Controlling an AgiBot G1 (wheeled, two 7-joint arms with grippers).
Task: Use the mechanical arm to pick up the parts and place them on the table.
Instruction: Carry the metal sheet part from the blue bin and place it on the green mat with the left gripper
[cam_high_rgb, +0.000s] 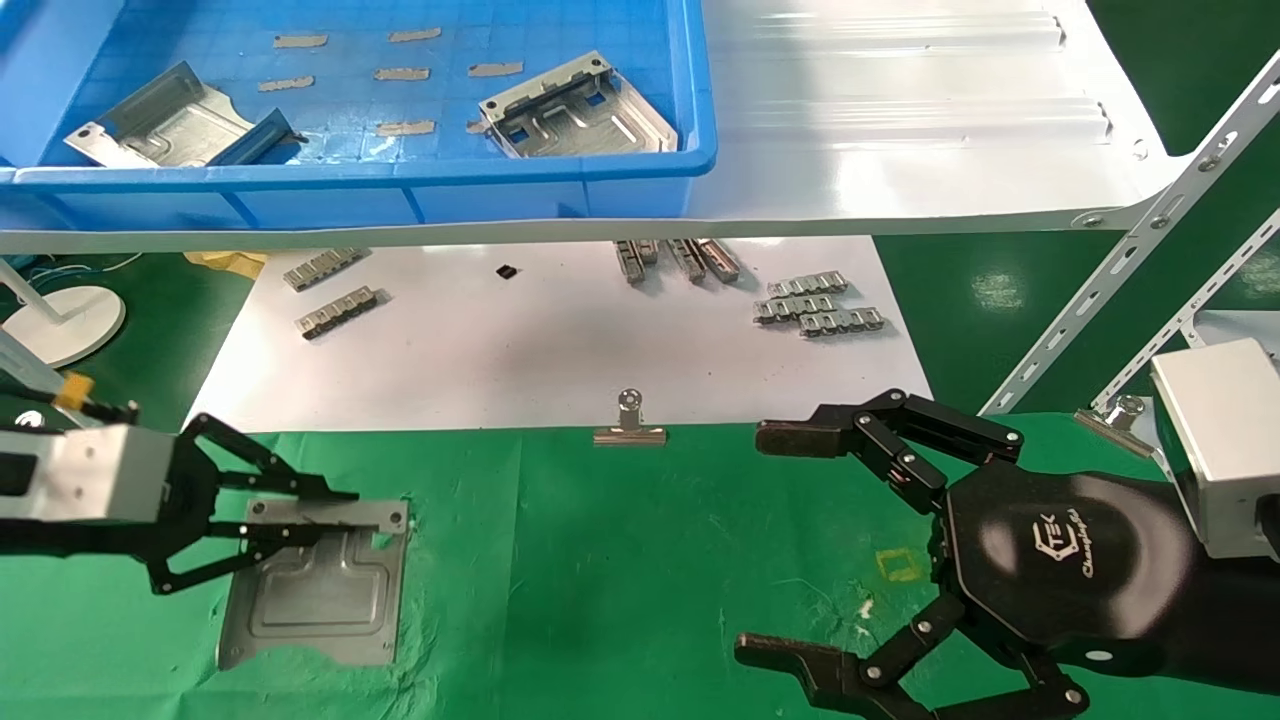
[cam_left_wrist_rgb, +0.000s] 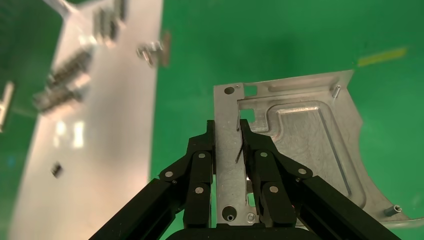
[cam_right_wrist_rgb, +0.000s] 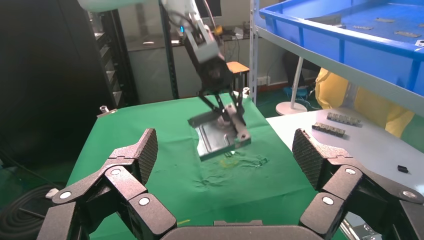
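My left gripper (cam_high_rgb: 335, 515) is shut on the raised rim of a silvery stamped part (cam_high_rgb: 320, 595), held low and tilted over the green table (cam_high_rgb: 600, 560) at the left. In the left wrist view the fingers (cam_left_wrist_rgb: 200, 165) clamp the rim strip of the part (cam_left_wrist_rgb: 305, 135). I cannot tell whether its low edge touches the cloth. My right gripper (cam_high_rgb: 780, 545) is open and empty above the cloth at the right. The right wrist view shows its own wide-open gripper (cam_right_wrist_rgb: 226, 155) and, beyond, the part (cam_right_wrist_rgb: 215, 140). Two more parts (cam_high_rgb: 580, 110) (cam_high_rgb: 165, 125) lie in the blue bin (cam_high_rgb: 400, 172).
The bin stands on a glossy white shelf (cam_high_rgb: 900, 120) above a white board (cam_high_rgb: 560, 350) with grey ribbed strips (cam_high_rgb: 815, 305). Binder clips (cam_high_rgb: 629, 425) (cam_high_rgb: 1125, 415) hold the cloth edge. Slanted perforated shelf braces (cam_high_rgb: 1130, 260) stand at the right. A yellow square mark (cam_high_rgb: 900, 565) lies near the right gripper.
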